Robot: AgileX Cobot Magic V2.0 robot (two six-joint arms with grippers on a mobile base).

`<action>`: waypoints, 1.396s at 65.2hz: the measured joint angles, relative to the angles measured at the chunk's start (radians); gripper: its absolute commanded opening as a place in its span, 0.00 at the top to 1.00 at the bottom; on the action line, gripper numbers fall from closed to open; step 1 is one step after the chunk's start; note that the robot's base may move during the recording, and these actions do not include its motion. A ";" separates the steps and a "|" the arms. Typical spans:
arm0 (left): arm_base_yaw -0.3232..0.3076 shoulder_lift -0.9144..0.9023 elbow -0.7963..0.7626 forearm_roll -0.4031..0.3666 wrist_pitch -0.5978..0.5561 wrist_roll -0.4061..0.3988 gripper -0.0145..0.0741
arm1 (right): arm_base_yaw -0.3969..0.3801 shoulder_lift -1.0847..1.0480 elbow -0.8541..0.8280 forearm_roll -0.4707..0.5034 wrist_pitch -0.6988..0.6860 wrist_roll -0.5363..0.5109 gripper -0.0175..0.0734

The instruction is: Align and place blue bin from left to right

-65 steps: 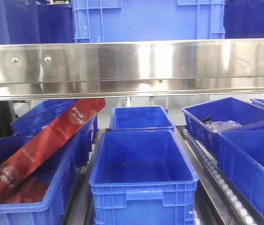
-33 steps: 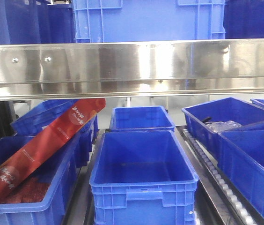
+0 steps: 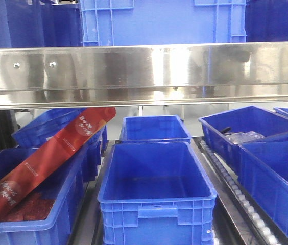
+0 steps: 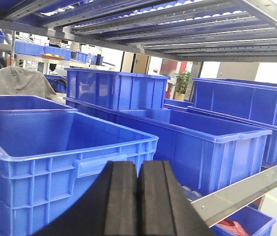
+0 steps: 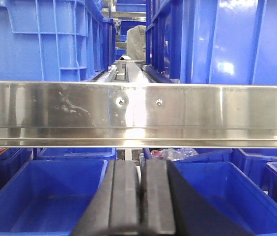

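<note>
The blue bin (image 3: pixel 162 23) stands on the upper shelf behind the steel rail (image 3: pixel 144 69); its smooth front wall has raised ribs near both corners. In the left wrist view a bin of that look (image 4: pixel 212 147) sits mid-shelf, beyond a handled bin (image 4: pixel 55 147). My left gripper (image 4: pixel 138 196) is shut on nothing, just in front of the handled bin. My right gripper (image 5: pixel 141 196) is shut and empty, below the rail (image 5: pixel 138 113). The blue bin's ribbed corner (image 5: pixel 45 39) shows above the rail on the left. Neither gripper shows in the front view.
More blue bins flank it on the upper shelf (image 5: pixel 227 39). Below the rail, an open bin (image 3: pixel 157 189) sits centre. A left bin holds a long red package (image 3: pixel 47 158). Right bins (image 3: pixel 251 130) line a roller track (image 3: pixel 236 194).
</note>
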 measured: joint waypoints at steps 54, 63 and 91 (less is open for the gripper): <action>0.362 -0.251 0.271 -0.407 0.175 0.600 0.96 | 0.000 -0.001 0.000 0.000 -0.002 0.000 0.90; 0.488 -0.365 0.470 -0.469 0.059 0.696 0.96 | 0.000 -0.001 0.000 0.000 -0.002 0.000 0.90; 0.678 -0.732 0.846 -0.493 0.000 0.679 0.96 | 0.000 -0.001 0.000 0.000 -0.002 0.000 0.90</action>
